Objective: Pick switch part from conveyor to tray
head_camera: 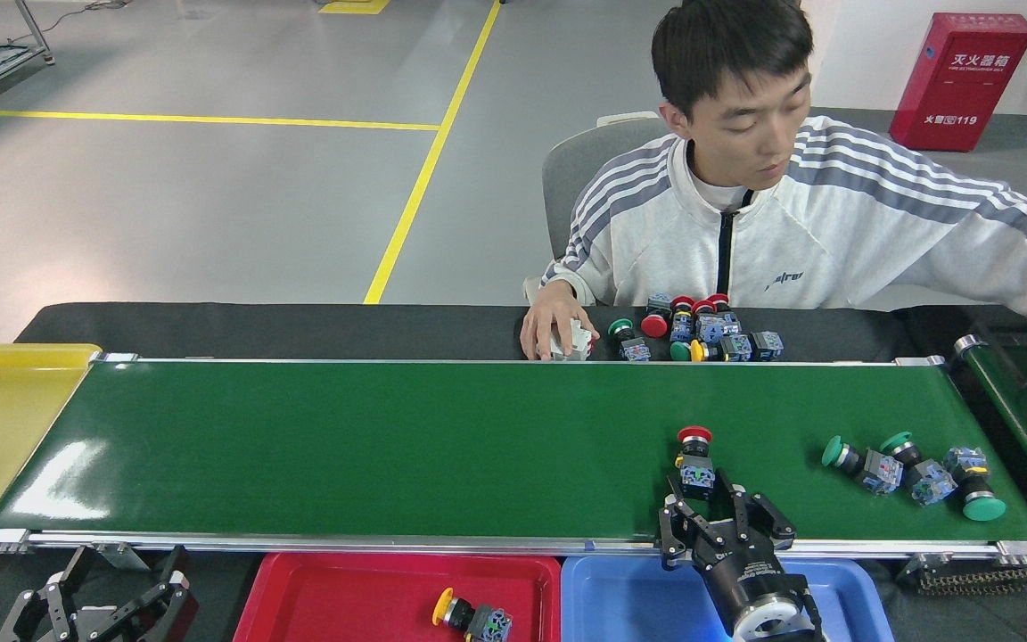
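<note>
the conveyor (344,446) is carrying a red-capped switch part (694,456) right of centre and three green-capped switches (915,473) clustered near its right end (two touching); beyond it a black table (255,330) is holding more switches (701,332).

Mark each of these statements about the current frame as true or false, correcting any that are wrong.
1. A red-capped switch part lies on the glossy dark-green conveyor belt. True.
2. The right gripper is shut on that part. False: its fingers are spread and sit just short of it.
3. The shallow red plastic tray holds a yellow-capped switch part. True.
4. The left gripper reaches over the belt. False: it sits below the near rail, by the red tray.
5. Three green-capped switch parts lie in the blue plastic tray. False: they lie on the belt.
</note>
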Robot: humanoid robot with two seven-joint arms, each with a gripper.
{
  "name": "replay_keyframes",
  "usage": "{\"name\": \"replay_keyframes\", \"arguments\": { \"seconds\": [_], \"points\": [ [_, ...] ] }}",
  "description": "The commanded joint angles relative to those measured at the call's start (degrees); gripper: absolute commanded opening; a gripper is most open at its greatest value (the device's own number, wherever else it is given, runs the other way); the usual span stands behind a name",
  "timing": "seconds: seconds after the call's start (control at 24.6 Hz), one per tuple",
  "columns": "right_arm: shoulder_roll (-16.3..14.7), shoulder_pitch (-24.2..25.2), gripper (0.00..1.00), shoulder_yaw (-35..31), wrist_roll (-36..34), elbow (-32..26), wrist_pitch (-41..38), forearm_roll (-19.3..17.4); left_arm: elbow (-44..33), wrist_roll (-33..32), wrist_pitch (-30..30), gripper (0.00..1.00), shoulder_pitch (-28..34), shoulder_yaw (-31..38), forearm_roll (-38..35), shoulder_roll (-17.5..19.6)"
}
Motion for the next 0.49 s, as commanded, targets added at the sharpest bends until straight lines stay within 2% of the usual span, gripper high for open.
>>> {"name": "replay_keyframes", "arguments": {
  "seconds": [0.0, 0.16, 0.2, 0.24, 0.28, 0.45],
  "points": [
    [-0.65, 0.11, 0.02, 0.48, -0.21, -3.25, -4.44, 0.17, -0.59, 0.22, 0.08, 1.0, -0.34, 0.25, 0.07, 0.85],
    [-5.57, 3.01, 0.02, 5.75, -0.56, -11.77, -24.74, 0.35, -0.77, 0.22, 0.08, 1.0, -0.08, 0.25, 0.07, 1.2],
    [-5.57, 3.36, 0.14, 6.19, -0.56, -12.3, -30.1, 0.35, -0.77, 0.22, 0.08, 1.0, -0.08, 0.25, 0.07, 1.2],
    [-4.52, 3.36, 0.51, 7.51, -0.47, -12.21, -33.96, 0.7, -0.68, 0.22, 0.08, 1.0, -0.34, 0.17, 0.07, 1.2],
    [-2.94, 3.36, 1.0, 9.79, -0.47, -12.21, -36.43, 1.05, -0.77, 0.22, 0.08, 1.0, -0.34, 0.17, 0.07, 1.2],
    [-1.8, 3.18, 1.0, 14.8, -0.47, -11.77, -36.6, 5.88, -0.77, 0.22, 0.08, 1.0, -0.34, 0.17, 0.07, 1.2]
  ]
}}
